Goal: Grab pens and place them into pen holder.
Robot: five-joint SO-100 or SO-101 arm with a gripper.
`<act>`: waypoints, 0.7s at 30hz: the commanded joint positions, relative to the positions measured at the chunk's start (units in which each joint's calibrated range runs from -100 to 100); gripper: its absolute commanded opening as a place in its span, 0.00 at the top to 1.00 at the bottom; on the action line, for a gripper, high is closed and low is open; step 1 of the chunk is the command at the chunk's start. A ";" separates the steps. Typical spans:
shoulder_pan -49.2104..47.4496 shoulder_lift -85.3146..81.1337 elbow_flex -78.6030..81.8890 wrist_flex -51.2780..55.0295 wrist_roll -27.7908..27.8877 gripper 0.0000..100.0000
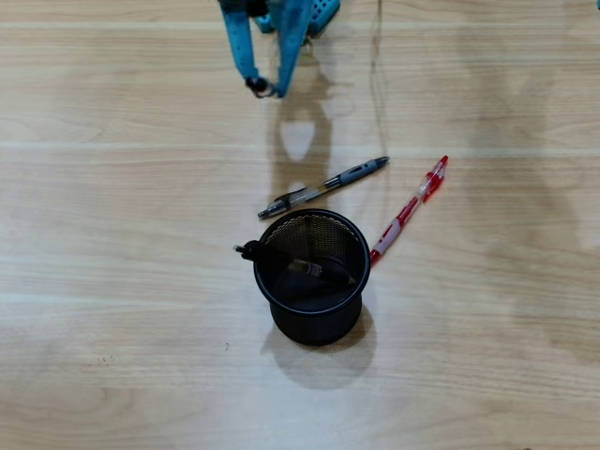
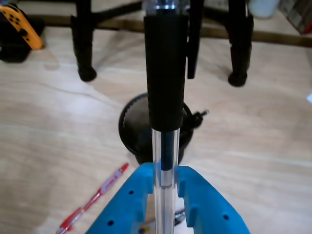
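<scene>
- In the wrist view the blue plastic pincer (image 2: 165, 187) is clamped on a clear pen with a black rubber sleeve (image 2: 165, 73), which stands upright between the jaws, sleeve end well above them.
- Just beyond and below the pincer, the round black wire-mesh pen holder (image 2: 132, 124) stands on the pale wooden tabletop (image 2: 253, 146); the tip of a black pen (image 2: 199, 116) pokes out over its rim.
- In the overhead view that black pen (image 1: 286, 261) lies slanted inside the pen holder (image 1: 314, 309), one end over the rim.
- A clear pen with a grey sleeve (image 1: 323, 187) lies just beside the holder, on the pincer's side; a red and clear pen (image 1: 410, 211) lies close by on the tabletop.
- The pincer (image 1: 266, 90) hangs well apart from the holder.
- Judged from this, the step is carrying the held pen over the holder: centre the lower tip above the opening, clear of the slanted pen, keep it near upright, lower it past the rim, then release.
</scene>
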 commanded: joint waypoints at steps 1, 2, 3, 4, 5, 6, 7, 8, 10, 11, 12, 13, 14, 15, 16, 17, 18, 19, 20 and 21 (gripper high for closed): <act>-4.12 -0.04 -0.86 -8.10 -0.21 0.98; -4.75 0.80 -0.86 -10.00 -0.21 0.98; -5.39 1.64 -0.86 -11.98 -0.21 0.98; -6.21 2.48 -0.86 -13.96 -0.21 0.98; -6.93 3.32 -0.86 -15.76 -0.21 0.98; -8.20 5.34 -0.86 -19.12 -0.26 0.98; -8.75 6.35 -0.86 -21.02 -0.26 0.98; -9.20 7.44 -0.86 -23.00 -0.26 0.98; -9.75 10.46 -0.86 -29.28 -0.26 0.98; -9.75 11.47 -0.86 -31.52 -0.26 0.98; -9.75 12.56 -0.86 -33.59 -0.26 0.98; -9.47 13.66 -0.86 -35.48 -0.26 0.98; -9.29 14.83 -0.86 -37.37 -0.26 0.98; -9.02 16.01 -0.86 -39.10 -0.26 0.98; -8.75 17.18 -0.86 -40.65 -0.26 0.98; -8.11 18.44 -0.95 -42.11 -0.31 0.98; -7.57 19.79 -1.13 -43.66 -0.31 0.98; -7.20 21.05 -1.22 -45.29 -0.31 0.98; -6.84 22.31 -1.22 -46.93 -0.31 0.98; -6.21 23.57 -1.04 -48.48 -0.31 0.98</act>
